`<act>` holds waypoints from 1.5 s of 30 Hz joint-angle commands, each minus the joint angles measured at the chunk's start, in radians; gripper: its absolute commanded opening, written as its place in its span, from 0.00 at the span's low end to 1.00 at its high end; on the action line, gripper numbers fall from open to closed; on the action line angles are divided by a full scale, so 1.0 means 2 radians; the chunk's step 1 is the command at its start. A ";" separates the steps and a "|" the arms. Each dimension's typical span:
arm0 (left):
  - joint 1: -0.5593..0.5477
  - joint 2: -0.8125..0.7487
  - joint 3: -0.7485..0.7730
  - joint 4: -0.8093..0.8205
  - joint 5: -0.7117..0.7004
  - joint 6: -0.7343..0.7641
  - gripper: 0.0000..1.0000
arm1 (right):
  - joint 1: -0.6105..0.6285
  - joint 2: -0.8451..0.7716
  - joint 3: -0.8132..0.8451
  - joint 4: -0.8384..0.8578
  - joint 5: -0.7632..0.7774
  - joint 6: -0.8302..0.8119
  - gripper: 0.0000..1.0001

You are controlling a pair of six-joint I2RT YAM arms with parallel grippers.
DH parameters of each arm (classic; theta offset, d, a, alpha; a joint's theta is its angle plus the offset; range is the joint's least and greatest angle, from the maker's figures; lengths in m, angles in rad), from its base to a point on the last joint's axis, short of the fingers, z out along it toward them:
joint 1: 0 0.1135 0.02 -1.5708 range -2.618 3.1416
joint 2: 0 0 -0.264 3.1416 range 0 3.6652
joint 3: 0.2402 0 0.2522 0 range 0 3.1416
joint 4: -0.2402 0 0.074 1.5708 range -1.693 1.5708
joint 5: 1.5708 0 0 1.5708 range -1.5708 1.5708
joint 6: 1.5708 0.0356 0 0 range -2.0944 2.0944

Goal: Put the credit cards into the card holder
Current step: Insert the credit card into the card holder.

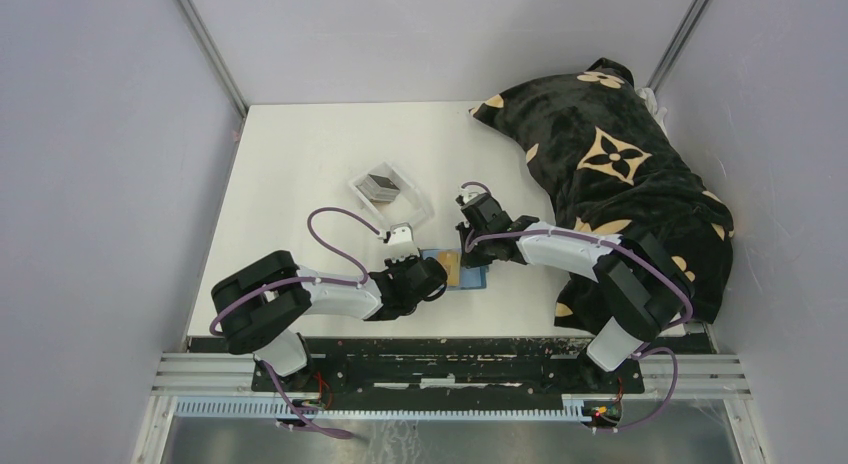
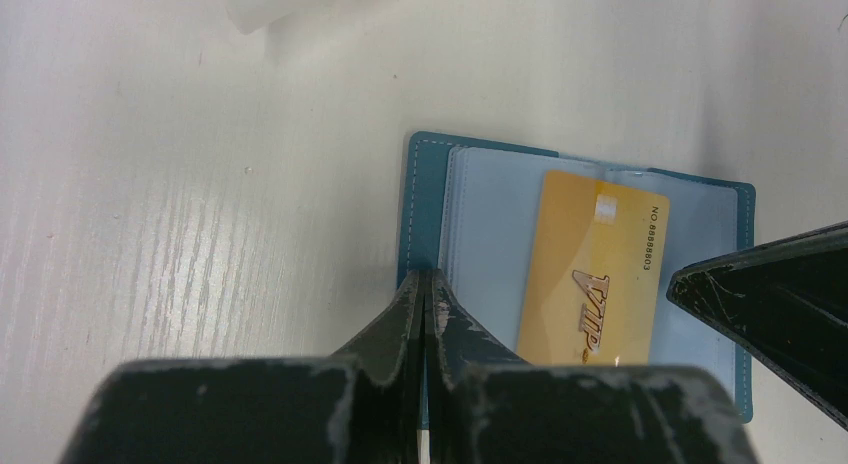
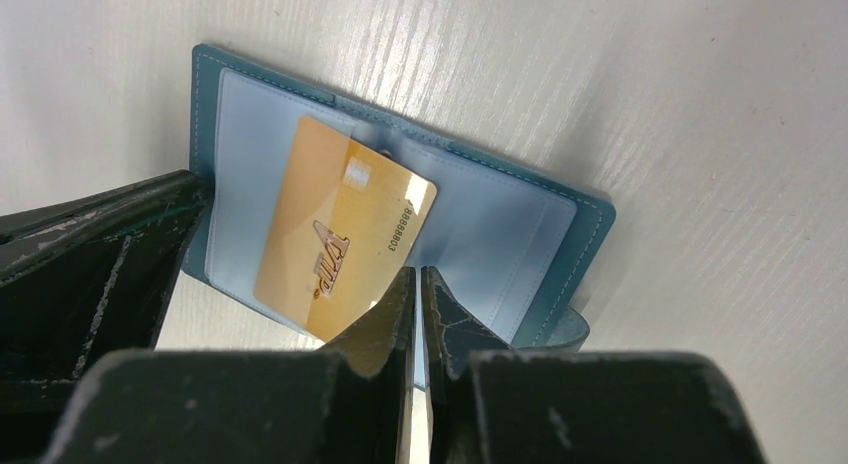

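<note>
The card holder [image 1: 472,276] lies open like a book on the white table, its pale blue sleeves [image 2: 490,234] facing up. A gold credit card [image 2: 590,274] marked VIP rests tilted across its middle [image 3: 340,234]. My left gripper [image 2: 428,279] is shut, its tips on the holder's teal left border. My right gripper [image 3: 415,274] is shut too, tips down on the sleeves by the card's lower corner, which its left finger hides. More credit cards, dark grey [image 1: 380,184], sit in the clear tray [image 1: 405,212].
A black cushion with tan flowers [image 1: 620,174] fills the right side of the table, close behind the right arm. The clear tray stands just beyond the left gripper [image 1: 437,274]. Grey walls enclose the table on three sides.
</note>
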 commanded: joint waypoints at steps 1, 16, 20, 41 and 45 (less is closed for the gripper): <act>0.009 0.043 -0.034 -0.102 0.026 0.002 0.03 | 0.003 0.008 0.009 0.017 -0.004 0.005 0.10; 0.009 0.045 -0.035 -0.097 0.028 0.002 0.03 | 0.014 0.017 0.018 0.025 -0.009 0.011 0.10; 0.009 0.046 -0.036 -0.095 0.028 0.002 0.03 | 0.018 0.018 0.020 0.026 -0.007 0.012 0.10; 0.009 0.044 -0.044 -0.089 0.030 0.000 0.03 | 0.033 0.032 0.037 0.024 -0.003 0.016 0.10; 0.008 0.043 -0.044 -0.088 0.030 0.001 0.03 | 0.036 0.036 0.041 0.023 -0.002 0.017 0.10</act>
